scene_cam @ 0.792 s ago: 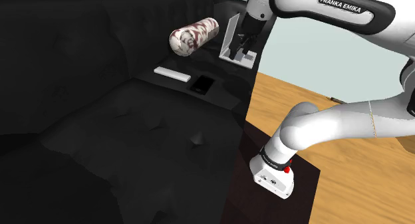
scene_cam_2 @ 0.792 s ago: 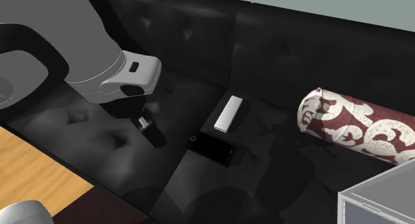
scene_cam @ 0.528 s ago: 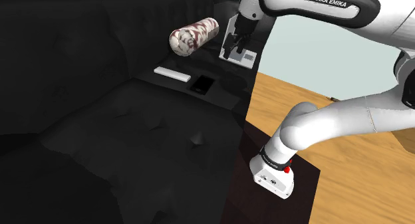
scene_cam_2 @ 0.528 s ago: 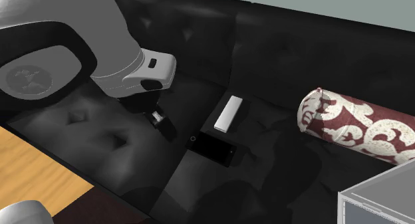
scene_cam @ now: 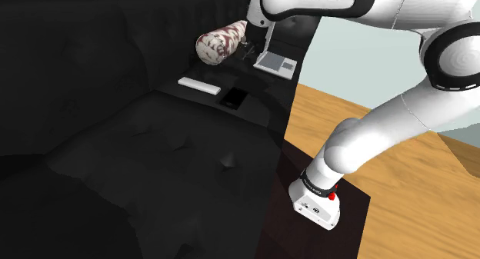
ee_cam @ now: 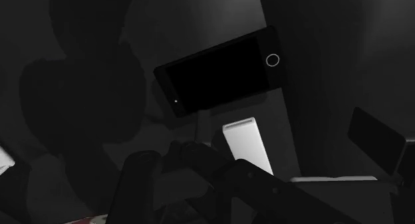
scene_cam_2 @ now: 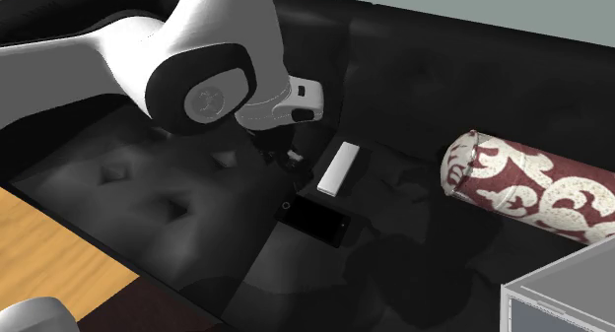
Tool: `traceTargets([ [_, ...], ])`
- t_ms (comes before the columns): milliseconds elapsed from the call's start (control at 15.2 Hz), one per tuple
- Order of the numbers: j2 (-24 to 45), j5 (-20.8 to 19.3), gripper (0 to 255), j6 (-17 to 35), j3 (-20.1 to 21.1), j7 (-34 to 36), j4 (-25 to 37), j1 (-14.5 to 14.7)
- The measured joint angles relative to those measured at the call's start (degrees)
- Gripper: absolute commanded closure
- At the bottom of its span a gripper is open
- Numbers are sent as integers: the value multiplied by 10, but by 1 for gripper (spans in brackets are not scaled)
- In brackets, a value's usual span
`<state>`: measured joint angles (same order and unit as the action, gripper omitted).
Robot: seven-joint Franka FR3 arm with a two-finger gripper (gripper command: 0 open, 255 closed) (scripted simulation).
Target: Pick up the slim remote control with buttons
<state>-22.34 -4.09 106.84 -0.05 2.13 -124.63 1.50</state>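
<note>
Since nothing is yet grasped, the gripper [scene_cam_2: 289,161] hangs over the sofa [scene_cam_2: 148,192] seat with jaws parted and empty. The black phone [scene_cam_2: 317,222] lies nearest. The slim white remote [scene_cam_2: 340,168] lies flat beyond, near the seat's back edge.

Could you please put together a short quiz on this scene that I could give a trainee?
1. True or false: the slim white rectangular remote lies on top of the flat black phone.
2. In the second exterior view, which is nearest the black claw? A) the remote B) the red-and-white patterned bolster C) the wooden floor
3. Fill in: the remote rests on a black ___.
Key: 1 false, it lies beside the phone; 2 A; 3 sofa.
</note>
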Motion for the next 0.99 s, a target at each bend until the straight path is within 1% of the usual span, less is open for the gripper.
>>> traceTargets([
  [264, 92, 6, 0, 27, -6, -19, 48, 2],
  [660, 237, 19, 0, 43, -9, -50, 151, 4],
  [990, 361, 29, 0, 29, -6, -70, 267, 5],
])
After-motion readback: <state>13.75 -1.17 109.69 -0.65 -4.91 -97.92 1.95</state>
